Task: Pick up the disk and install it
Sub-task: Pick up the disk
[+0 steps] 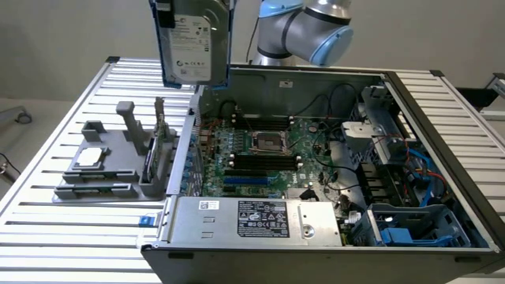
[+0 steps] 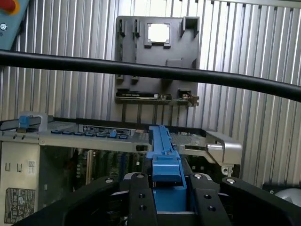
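Observation:
The disk (image 1: 193, 41), a silver-grey hard drive with a white label in a blue carrier, hangs upright high above the slatted table, over the open computer case's wall on the exterior view's left. In the wrist view I look along its blue carrier edge (image 2: 162, 150), which sits between the black fingers (image 2: 141, 197) of my gripper (image 2: 165, 190). The gripper is shut on the disk. Below it lie the case wall and part of the motherboard.
The open computer case (image 1: 394, 80) holds a motherboard, a silver power supply box (image 1: 252, 219) and a blue drive bay (image 1: 418, 228). A grey fixture (image 1: 110, 171) carrying a small silver chip (image 1: 89, 157) stands beside it. A black cable (image 2: 141, 70) crosses the wrist view.

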